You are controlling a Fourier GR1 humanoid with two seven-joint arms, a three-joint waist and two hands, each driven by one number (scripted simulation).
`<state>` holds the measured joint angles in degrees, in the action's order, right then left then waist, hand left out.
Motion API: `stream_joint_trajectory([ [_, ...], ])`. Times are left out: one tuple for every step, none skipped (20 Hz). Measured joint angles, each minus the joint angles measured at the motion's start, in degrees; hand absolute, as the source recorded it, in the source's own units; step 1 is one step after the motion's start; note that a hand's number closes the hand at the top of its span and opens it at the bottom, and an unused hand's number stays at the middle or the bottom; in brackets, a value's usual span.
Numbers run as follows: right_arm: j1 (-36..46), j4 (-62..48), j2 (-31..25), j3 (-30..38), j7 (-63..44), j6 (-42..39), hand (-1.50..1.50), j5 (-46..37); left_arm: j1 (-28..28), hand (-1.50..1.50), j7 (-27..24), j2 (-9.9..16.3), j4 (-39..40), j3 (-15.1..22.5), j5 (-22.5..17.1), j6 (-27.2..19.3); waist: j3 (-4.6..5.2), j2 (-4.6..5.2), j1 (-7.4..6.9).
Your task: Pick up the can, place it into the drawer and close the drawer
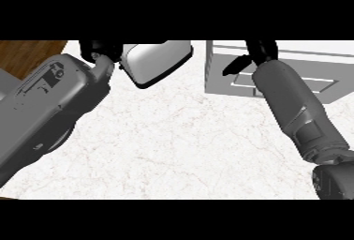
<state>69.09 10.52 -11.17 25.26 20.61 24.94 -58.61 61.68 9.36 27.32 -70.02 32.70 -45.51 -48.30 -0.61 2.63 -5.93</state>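
A silver can (155, 61) hangs tilted near the top of the view, well above the marble counter (180, 140). My left hand (97, 49) is against its left side with fingers curled round it; the view's top edge cuts off part of the hand. At the upper right stands the pale grey drawer unit (224, 75). My right hand (259, 49) hovers over it with the thumb spread to the left and nothing in it. Its forearm hides the middle of the unit, so I cannot see how far the drawer is pulled out.
A strip of brown wood (27, 54) shows at the upper left, beyond the counter's edge. My left forearm (48, 103) covers the left side of the counter and my right forearm (297, 117) the right side.
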Motion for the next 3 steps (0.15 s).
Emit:
stream_joint_trajectory([
  [0.33,0.01,0.07,1.37,0.75,-1.06,-1.5,1.5,-0.06,-1.5,0.32,0.13,-0.44,-0.02,0.0,-0.12,-0.01,-0.13,0.05],
  [0.71,0.15,-0.25,2.77,1.57,-2.35,-1.5,3.08,-0.15,-1.5,0.61,0.62,-0.79,-0.12,0.05,-0.07,0.06,-0.32,0.06],
  [0.82,0.23,-0.33,3.86,2.35,-3.09,-1.5,4.29,-0.68,-1.5,0.58,0.95,-1.23,-0.17,0.14,0.09,0.09,-0.44,0.14],
])
